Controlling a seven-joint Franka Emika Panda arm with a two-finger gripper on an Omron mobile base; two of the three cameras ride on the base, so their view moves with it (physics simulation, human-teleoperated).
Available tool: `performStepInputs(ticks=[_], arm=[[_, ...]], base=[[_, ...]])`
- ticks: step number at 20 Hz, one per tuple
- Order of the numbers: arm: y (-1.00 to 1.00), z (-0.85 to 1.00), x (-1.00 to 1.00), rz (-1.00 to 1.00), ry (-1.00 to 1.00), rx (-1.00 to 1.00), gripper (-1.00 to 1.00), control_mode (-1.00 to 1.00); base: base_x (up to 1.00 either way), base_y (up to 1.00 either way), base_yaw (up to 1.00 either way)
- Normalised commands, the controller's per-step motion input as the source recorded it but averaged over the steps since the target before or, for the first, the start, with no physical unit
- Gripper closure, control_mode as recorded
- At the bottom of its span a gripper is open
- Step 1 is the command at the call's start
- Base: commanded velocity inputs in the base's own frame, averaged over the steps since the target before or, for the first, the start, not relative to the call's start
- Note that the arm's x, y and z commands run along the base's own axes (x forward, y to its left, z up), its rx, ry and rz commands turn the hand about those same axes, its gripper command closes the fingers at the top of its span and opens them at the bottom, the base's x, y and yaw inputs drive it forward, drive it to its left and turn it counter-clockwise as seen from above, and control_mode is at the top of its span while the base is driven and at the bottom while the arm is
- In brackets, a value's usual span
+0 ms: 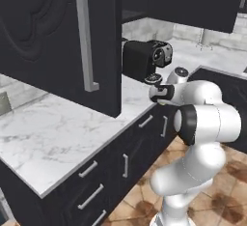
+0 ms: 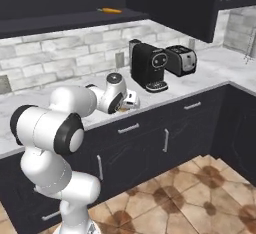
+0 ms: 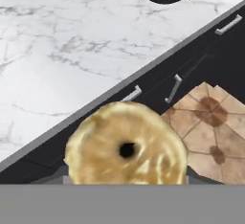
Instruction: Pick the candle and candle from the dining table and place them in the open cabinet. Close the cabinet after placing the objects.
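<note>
- Your open cabinet door (image 1: 58, 36) hangs at the left, over the marble counter (image 1: 53, 133).
- Your gripper (image 2: 131, 101) sits low at the counter's front edge, above the drawers (image 2: 130, 128).
- Your squat golden-tan candle (image 3: 125, 146) sits clamped between the jaws, which stand partly open around it.
- The coffee machine (image 2: 148, 65) and toaster (image 2: 181, 60) stand to the right.

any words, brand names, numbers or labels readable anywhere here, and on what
None can be read.
The coffee machine shows a round dial but no legible lettering.
The toaster shows no readable brand.
The candle at the gripper is plain.
The cabinet door carries no label.
</note>
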Motion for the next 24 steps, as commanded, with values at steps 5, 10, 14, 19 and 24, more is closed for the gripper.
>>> performStepInputs(ticks=[5,10,14,19,24], arm=[[0.00,0.00,0.00,0.00,0.00,0.00,1.00,1.00],[0.00,0.00,0.00,0.00,0.00,0.00,1.00,1.00],[0.00,0.00,0.00,0.00,0.00,0.00,1.00,1.00],[0.00,0.00,0.00,0.00,0.00,0.00,1.00,1.00],[0.00,0.00,0.00,0.00,0.00,0.00,1.00,1.00]], base=[[0.34,-0.40,0.33],[0.25,-0.57,0.35],[0.27,-0.50,0.38],[0.32,-0.32,0.39],[0.41,-0.20,0.41]])
